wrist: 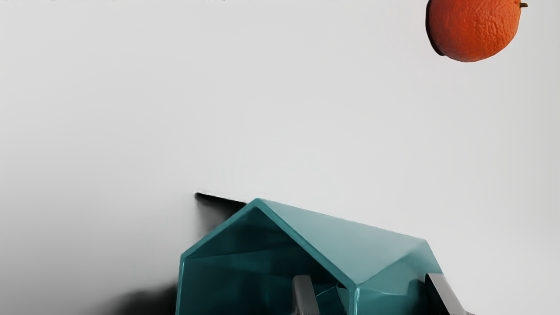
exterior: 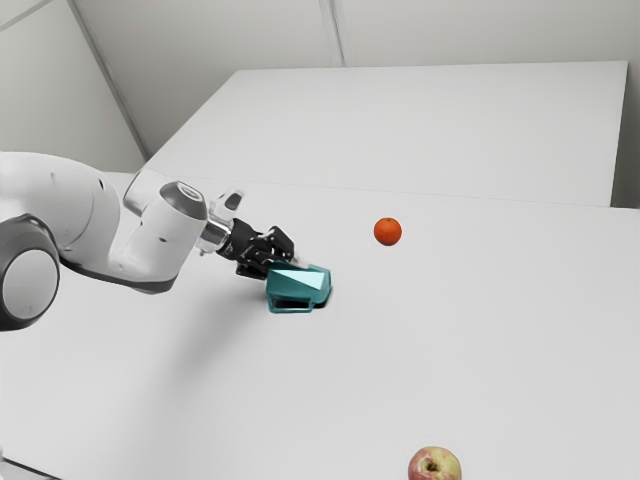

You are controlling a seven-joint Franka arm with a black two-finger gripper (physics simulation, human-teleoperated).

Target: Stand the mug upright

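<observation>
1. Exterior view: apple [exterior: 434, 466], lower right. Wrist view: into the mug's [wrist: 341, 245] hollow.
2. Claw [exterior: 284, 260] spread wide — a finger inside, another outside, gripping nothing.
3. One mug — tipped, exterior view's centre-left; one orange [exterior: 388, 231]; one apple.

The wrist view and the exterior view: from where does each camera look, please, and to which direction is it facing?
Wrist view: sits on the arm's end, facing down toward the table and the open mouth of the mug; shows the tips of the gripper.
Exterior view: sits raised at the arm's side, facing down across the table; shows the arm entering from the exterior view's left, with the gripper.
Shared: table, mug, orange and gripper.
</observation>
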